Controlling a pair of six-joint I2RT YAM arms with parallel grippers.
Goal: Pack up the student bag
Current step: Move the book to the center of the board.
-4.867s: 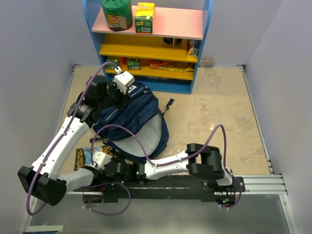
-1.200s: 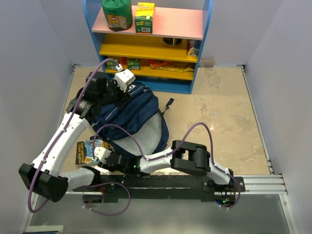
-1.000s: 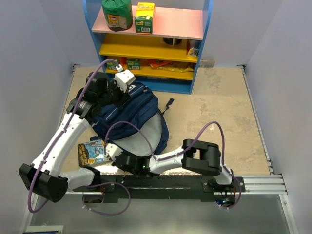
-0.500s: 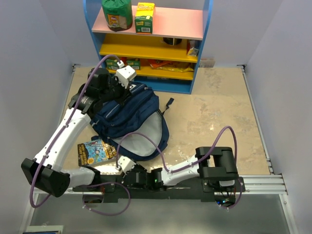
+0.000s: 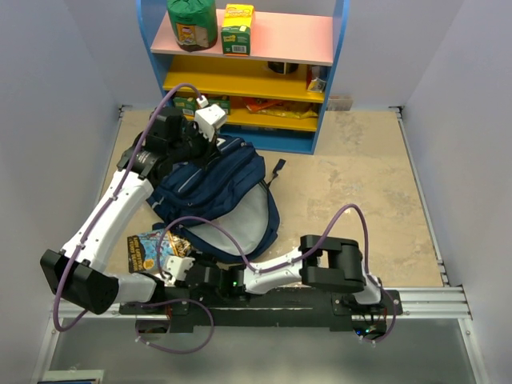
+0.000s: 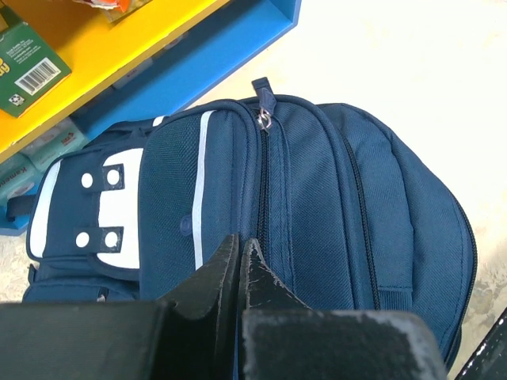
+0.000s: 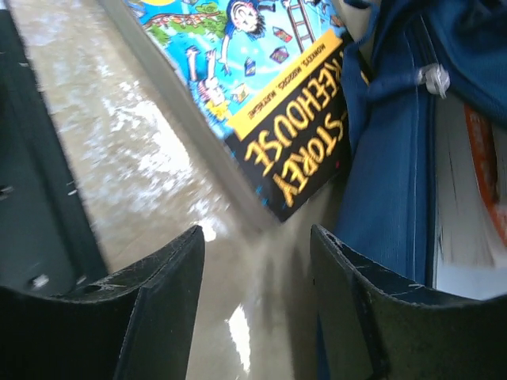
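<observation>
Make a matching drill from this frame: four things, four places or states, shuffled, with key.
Column one
1. student bag
2. book
3. left gripper
4. right gripper

Column two
A. fingers apart, low over the floor by the book's corner
B. flat on the floor, cover up, beside the bag
C. fingers shut, tips at the navy fabric
D. lying in front of the blue shelf unit

Pairs: 1-D, 2-B, 3-C, 4-A
</observation>
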